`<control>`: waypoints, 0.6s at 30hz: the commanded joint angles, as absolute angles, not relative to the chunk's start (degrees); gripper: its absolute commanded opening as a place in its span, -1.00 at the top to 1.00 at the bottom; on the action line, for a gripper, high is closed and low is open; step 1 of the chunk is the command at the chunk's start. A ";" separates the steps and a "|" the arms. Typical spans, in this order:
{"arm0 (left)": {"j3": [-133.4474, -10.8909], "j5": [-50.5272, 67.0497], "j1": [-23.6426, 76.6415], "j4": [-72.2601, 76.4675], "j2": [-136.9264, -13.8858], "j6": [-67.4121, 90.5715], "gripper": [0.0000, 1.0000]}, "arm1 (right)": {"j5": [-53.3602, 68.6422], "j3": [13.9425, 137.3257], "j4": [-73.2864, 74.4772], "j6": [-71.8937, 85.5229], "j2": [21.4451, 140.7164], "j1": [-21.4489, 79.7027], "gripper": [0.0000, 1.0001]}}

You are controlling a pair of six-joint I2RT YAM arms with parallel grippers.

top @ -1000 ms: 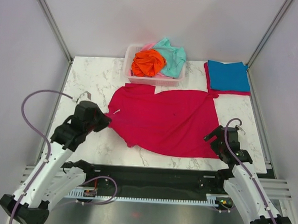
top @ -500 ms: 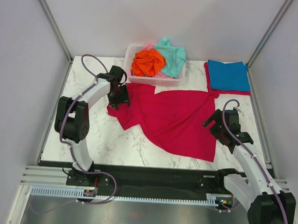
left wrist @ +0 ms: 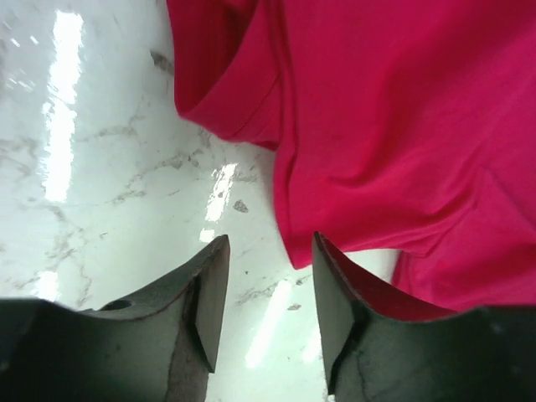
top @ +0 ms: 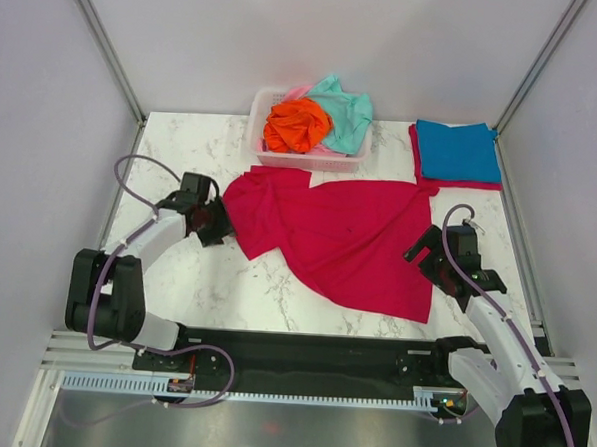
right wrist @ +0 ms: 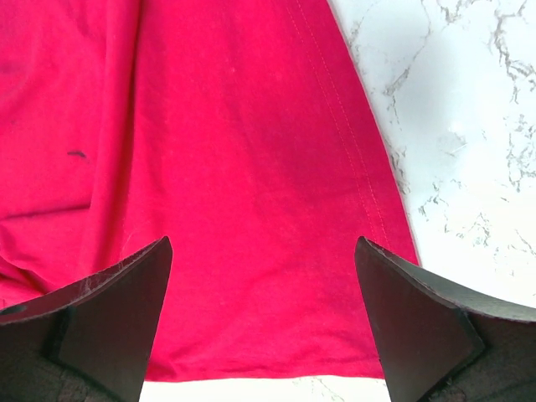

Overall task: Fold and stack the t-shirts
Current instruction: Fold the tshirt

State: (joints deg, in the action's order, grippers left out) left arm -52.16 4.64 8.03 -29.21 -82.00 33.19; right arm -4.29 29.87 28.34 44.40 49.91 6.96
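end effector on my left arm [left wrist: 268,251] hangs half-parted, empty, at the bunched left edge of the crimson t-shirt [top: 348,236]; cloth lies just right of it. right end effector [right wrist: 261,251] gapes wide, empty, over the near-right hem. shirt spans the desk [top: 225,280] between them.

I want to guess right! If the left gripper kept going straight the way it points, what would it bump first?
Probably the table: the red shirt's edge lies just right of the left gripper, with mostly bare table between its fingers. The gripper's height is hard to judge.
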 commanded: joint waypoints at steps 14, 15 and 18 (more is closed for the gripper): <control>-34.80 11.16 8.26 2.63 -84.37 40.17 -0.26 | -0.09 27.16 23.29 40.61 49.39 6.85 -0.96; -34.98 10.73 8.26 3.59 -85.94 40.34 -0.25 | -0.17 27.25 23.12 40.34 49.66 6.86 -0.96; -34.89 10.11 8.35 5.97 -87.97 40.78 -0.15 | -0.18 27.51 22.59 40.08 50.62 6.86 -0.96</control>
State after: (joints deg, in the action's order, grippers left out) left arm -35.51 12.21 8.12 1.72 -85.19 39.20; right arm -0.62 27.33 25.32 41.21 50.04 6.96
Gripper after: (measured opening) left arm 0.586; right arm 0.982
